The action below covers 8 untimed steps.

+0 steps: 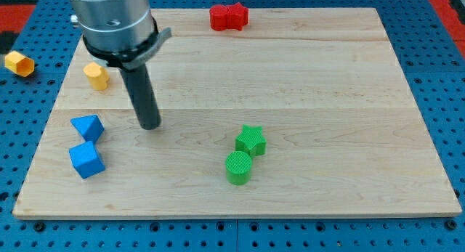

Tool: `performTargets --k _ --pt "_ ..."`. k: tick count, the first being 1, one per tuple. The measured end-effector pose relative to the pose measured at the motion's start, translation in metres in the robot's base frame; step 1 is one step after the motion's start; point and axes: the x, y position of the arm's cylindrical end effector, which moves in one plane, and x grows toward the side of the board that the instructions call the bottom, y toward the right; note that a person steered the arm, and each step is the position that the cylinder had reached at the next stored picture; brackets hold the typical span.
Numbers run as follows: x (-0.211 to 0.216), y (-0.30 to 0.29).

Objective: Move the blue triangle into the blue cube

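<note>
The blue triangle (88, 126) lies at the view's left of the wooden board (327, 99), right above the blue cube (86, 160); the two look to be touching or nearly so. My tip (150, 126) rests on the board to the right of the blue triangle, a short gap away from it. The rod rises from the tip toward the view's top left.
A green star (251, 139) and a green cylinder (238, 168) sit together right of centre. A yellow heart block (96, 75) is partly behind the arm at upper left. Red blocks (229, 17) sit at the top edge. A yellow hexagon (19, 63) lies off the board.
</note>
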Motion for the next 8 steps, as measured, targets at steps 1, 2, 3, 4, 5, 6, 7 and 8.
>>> performTargets --k 1,2,3,4,5,6,7,8 --pt "-0.006 -0.063" --pt "-0.018 -0.047" --pt "-0.013 -0.091" --pt "-0.016 -0.083" --pt "0.021 -0.074" --pt "0.023 -0.070" --pt "-0.018 -0.045" --pt "-0.055 -0.026"
